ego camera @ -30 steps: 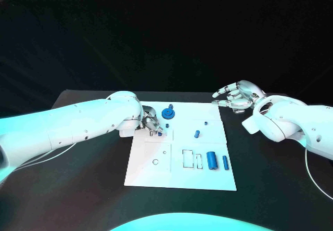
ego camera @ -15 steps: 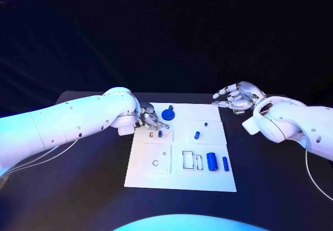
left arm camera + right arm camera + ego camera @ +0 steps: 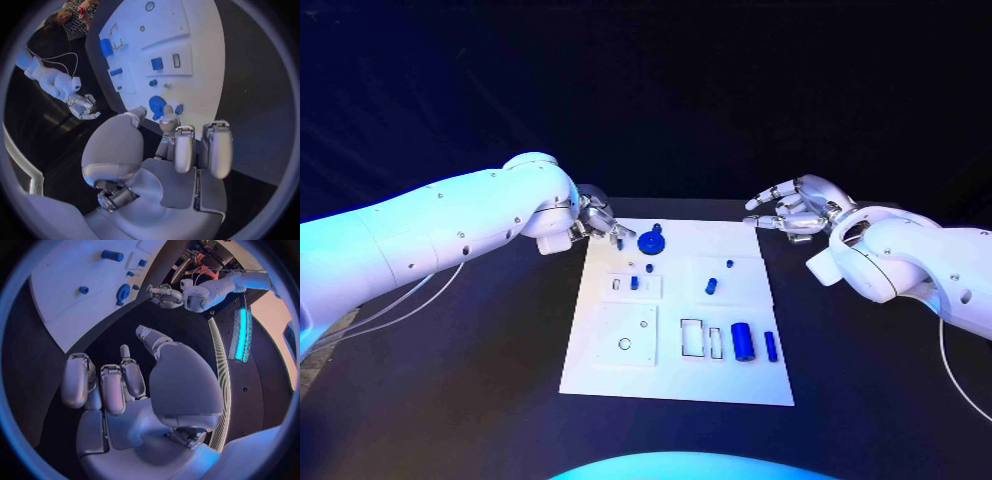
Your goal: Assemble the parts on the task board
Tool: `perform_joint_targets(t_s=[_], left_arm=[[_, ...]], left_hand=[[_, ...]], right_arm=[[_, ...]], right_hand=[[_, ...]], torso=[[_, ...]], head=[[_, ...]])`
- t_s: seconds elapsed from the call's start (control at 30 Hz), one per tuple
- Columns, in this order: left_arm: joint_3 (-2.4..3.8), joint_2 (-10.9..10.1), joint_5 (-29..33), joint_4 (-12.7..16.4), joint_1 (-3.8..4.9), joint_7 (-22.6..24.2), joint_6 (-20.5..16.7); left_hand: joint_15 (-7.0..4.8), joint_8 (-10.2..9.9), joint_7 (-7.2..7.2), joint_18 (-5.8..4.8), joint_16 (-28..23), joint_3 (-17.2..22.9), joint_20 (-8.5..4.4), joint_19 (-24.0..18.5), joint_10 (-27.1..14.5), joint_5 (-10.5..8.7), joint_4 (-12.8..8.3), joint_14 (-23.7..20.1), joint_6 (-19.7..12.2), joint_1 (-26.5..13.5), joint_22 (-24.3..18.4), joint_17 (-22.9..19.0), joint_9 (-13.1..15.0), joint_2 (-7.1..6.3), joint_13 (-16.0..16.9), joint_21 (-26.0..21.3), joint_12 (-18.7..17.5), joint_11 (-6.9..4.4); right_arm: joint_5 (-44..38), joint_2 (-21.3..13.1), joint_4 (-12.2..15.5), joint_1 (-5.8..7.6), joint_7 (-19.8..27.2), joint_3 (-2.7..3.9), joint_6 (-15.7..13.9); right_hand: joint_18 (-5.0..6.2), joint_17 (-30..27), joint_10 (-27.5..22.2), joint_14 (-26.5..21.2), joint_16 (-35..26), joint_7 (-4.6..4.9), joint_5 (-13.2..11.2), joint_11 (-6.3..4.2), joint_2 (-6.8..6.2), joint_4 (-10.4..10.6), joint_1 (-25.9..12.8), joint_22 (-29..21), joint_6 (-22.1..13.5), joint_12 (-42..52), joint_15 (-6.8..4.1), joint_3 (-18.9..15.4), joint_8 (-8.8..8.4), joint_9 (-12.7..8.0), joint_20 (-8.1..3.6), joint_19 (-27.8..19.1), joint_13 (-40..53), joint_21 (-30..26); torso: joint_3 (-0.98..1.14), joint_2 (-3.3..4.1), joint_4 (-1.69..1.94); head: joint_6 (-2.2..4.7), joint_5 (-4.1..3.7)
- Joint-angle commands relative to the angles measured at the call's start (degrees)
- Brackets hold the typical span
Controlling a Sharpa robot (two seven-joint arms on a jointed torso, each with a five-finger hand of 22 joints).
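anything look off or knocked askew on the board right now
Nothing stands out. The task board lies flat on the table, its blue parts sit on it, and both hands, left and right, hold nothing.

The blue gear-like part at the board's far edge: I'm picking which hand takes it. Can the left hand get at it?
Probably yes. The left hand hovers empty just beside the blue gear-like part, fingers apart, with nothing between them on the task board.
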Motion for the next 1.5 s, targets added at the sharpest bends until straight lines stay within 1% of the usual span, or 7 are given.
perform_joint_targets(t_s=[0.03,0.4,0.77,0.9,1.07,1.27,1.5], left_arm=[[-0.06,1.17,-2.98,-2.38,0.21,0.66,4.10],[-0.56,4.03,-4.46,-7.73,0.22,0.72,5.66],[-1.16,6.57,-3.56,-11.02,-0.05,1.31,3.46],[-1.18,7.15,-3.44,-12.05,-0.07,1.39,3.30],[-1.21,8.41,-3.89,-14.20,-0.08,1.58,3.74],[-1.32,9.75,-4.16,-16.16,-0.10,1.87,4.47],[-1.42,10.67,-4.02,-17.73,-0.15,2.27,3.99]], left_hand=[[0.43,-0.15,0.31,-0.23,0.21,-0.42,0.28,3.23,-0.12,-0.07,-0.04,5.86,0.06,0.74,8.17,15.10,-0.05,0.01,0.03,-0.17,-0.17,0.43],[0.49,-0.26,0.34,-0.26,0.21,-0.53,0.36,3.29,-0.10,-0.08,0.08,5.86,0.35,0.92,8.32,15.10,-0.26,0.40,0.09,-0.10,-0.09,0.47],[0.51,-0.31,0.34,-0.30,0.21,-0.59,0.40,3.36,-0.09,-0.07,0.10,5.86,0.52,1.00,8.49,15.10,-0.37,0.66,0.13,-0.02,-0.05,0.49],[0.52,-0.33,0.35,-0.30,0.21,-0.71,0.42,3.36,-0.04,-0.11,0.17,5.86,0.62,0.91,8.49,15.10,-0.44,0.73,0.18,-0.03,0.00,0.49],[0.53,-0.36,0.34,-0.30,0.21,-0.81,0.43,3.36,-0.06,-0.11,0.13,5.86,0.72,0.93,8.50,15.10,-0.50,0.78,0.15,-0.02,0.00,0.49],[0.53,-0.38,0.32,-0.29,0.21,-0.86,0.45,3.36,-0.08,-0.11,0.04,5.86,0.85,1.15,8.49,15.10,-0.58,0.84,0.12,-0.03,0.01,0.48],[0.53,-0.46,0.32,-0.31,0.21,-0.86,0.46,3.39,-0.13,-0.09,-0.03,5.86,0.92,1.46,8.58,15.10,-0.69,1.01,0.07,0.02,0.00,0.48]], right_arm=[[-0.58,-0.06,0.18,-0.01,0.51,0.02,0.70],[-0.69,-0.32,0.49,-0.01,0.50,0.02,0.66],[-0.73,-0.22,0.54,-0.01,0.55,0.02,0.72],[-0.73,-0.21,0.57,-0.01,0.54,0.03,0.73],[-0.75,-0.26,0.59,0.00,0.53,0.03,0.69],[-0.78,-0.26,0.68,0.00,0.54,0.03,0.69],[-0.78,-0.30,0.75,0.00,0.57,0.03,0.67]], right_hand=[[-0.16,9.65,-0.22,3.45,-0.18,0.04,-0.08,-0.01,0.51,0.09,-0.14,5.29,-0.44,-0.30,0.21,-0.16,0.25,-0.06,0.12,-0.46,0.94,-0.26],[-0.16,9.62,-0.21,3.43,-0.22,0.03,-0.04,-0.02,0.55,0.10,-0.09,5.29,-0.49,-0.32,0.20,-0.17,0.23,-0.07,0.11,-0.46,0.94,-0.27],[-0.16,9.62,-0.21,3.43,-0.22,0.03,-0.04,-0.02,0.55,0.10,-0.09,5.29,-0.49,-0.32,0.20,-0.17,0.23,-0.07,0.11,-0.46,0.94,-0.27],[-0.16,9.62,-0.21,3.43,-0.22,0.03,-0.04,-0.02,0.55,0.10,-0.09,5.29,-0.49,-0.32,0.20,-0.17,0.23,-0.07,0.11,-0.46,0.94,-0.27],[-0.16,9.62,-0.21,3.43,-0.22,0.03,-0.04,-0.02,0.55,0.10,-0.09,5.29,-0.49,-0.32,0.20,-0.17,0.23,-0.07,0.11,-0.46,0.94,-0.27],[-0.16,9.62,-0.21,3.43,-0.22,0.03,-0.04,-0.02,0.55,0.10,-0.09,5.29,-0.49,-0.32,0.20,-0.17,0.23,-0.07,0.11,-0.46,0.94,-0.27],[-0.16,9.62,-0.21,3.43,-0.22,0.03,-0.04,-0.02,0.55,0.10,-0.09,5.29,-0.49,-0.32,0.20,-0.17,0.23,-0.07,0.11,-0.46,0.94,-0.27]], torso=[[-0.08,0.12,-0.06],[-0.22,0.22,-0.09],[-0.30,0.31,-0.13],[-0.16,0.21,-0.10],[-0.22,0.20,0.00],[-0.17,0.24,-0.21],[-0.16,0.20,-0.05]], head=[[0.00,0.18],[-0.01,0.11],[-0.20,0.04],[-0.32,0.01],[-0.43,-0.07],[-0.47,-0.04],[-0.48,-0.21]])
